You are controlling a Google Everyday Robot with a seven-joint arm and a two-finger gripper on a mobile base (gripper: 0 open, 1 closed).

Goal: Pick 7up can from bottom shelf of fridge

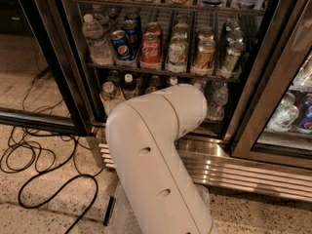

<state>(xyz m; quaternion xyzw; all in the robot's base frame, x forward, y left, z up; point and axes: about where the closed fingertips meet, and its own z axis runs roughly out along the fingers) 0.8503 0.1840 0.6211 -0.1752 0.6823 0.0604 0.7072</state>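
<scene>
The fridge [66,67] stands open in front of me, its racks full of drinks. My white arm [156,150] reaches into the bottom shelf [215,123] and covers its middle. The gripper's tan fingers show at the left end, inside the shelf. At the shelf's left end a small can with a plain metal top [108,89] stands beside a dark bottle [128,85]; its label does not show, so I cannot tell if it is the 7up can. A clear water bottle [217,100] stands at the right end.
The rack above holds a water bottle [96,39], a blue Pepsi can [120,45], a red Coca-Cola can [150,50], a silvery-green can [177,52] and further cans. The slatted steel base grille [243,172] runs below. Black cables [44,169] lie on the floor at left. A second cooler door [292,116] is at right.
</scene>
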